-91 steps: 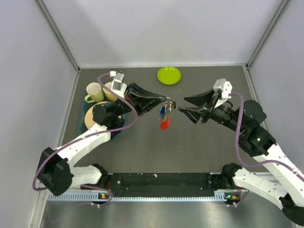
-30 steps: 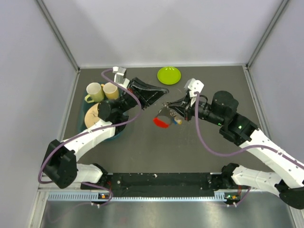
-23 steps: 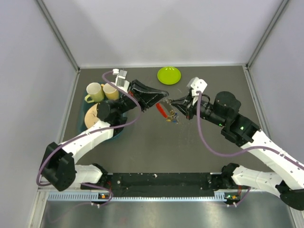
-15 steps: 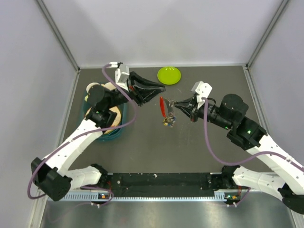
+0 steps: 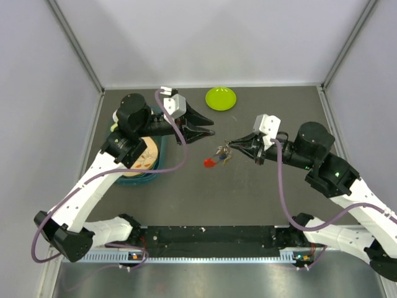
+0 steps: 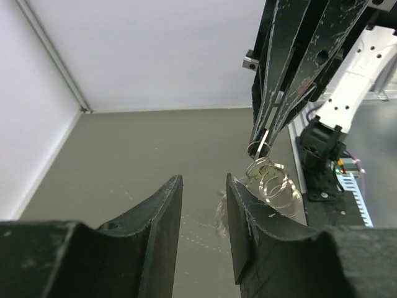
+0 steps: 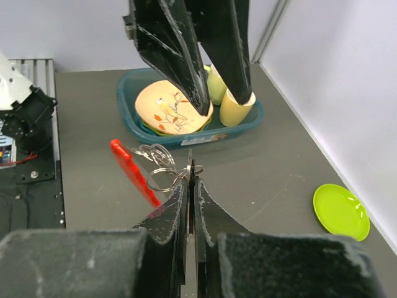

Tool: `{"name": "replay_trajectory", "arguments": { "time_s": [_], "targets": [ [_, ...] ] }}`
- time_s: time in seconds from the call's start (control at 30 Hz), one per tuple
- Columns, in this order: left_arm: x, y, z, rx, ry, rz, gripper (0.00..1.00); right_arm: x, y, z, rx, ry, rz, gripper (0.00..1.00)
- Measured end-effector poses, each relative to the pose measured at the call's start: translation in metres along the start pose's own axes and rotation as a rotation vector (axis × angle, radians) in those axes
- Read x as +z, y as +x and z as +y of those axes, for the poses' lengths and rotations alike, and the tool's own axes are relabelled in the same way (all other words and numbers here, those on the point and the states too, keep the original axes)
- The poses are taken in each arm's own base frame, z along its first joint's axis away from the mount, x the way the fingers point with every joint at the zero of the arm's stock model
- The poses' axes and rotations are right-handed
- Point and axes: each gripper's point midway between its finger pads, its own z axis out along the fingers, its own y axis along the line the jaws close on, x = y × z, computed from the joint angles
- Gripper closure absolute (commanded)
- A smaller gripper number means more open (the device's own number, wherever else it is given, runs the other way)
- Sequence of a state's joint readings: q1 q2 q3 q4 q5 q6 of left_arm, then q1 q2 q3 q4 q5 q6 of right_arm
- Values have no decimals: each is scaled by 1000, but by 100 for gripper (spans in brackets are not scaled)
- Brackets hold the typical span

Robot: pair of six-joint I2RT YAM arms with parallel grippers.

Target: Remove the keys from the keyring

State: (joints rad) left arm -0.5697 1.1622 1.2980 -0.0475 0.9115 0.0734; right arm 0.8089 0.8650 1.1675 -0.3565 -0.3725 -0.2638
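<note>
My right gripper is shut on a thin flat metal piece, a key seen edge-on. From it the rest of the keys hang above the table on the silver keyring, with more wire loops and a long red tag. My left gripper is open and holds nothing. It sits a short way left of the bunch, apart from it. In the left wrist view the bunch dangles just beyond its right fingertip.
At the left stands a teal basin holding a patterned plate and yellow cups. A lime-green dish lies at the back middle. Grey walls close in the sides and back.
My left gripper has opened and let go of the bunch. The bunch now hangs from my right gripper alone.
</note>
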Motion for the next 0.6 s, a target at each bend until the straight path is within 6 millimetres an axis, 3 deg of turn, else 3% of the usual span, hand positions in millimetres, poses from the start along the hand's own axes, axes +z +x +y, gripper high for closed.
{"name": "replay_trajectory", "arguments": {
  "time_s": [0.3,0.6],
  "targets": [
    [6,15,-18,-79,141,22,60,-5,-7,13,-43,-72,-28,100],
    [13,12,-33,-176,287,-34,60,-9,-15,15,-65,-83,-48,100]
  ]
}}
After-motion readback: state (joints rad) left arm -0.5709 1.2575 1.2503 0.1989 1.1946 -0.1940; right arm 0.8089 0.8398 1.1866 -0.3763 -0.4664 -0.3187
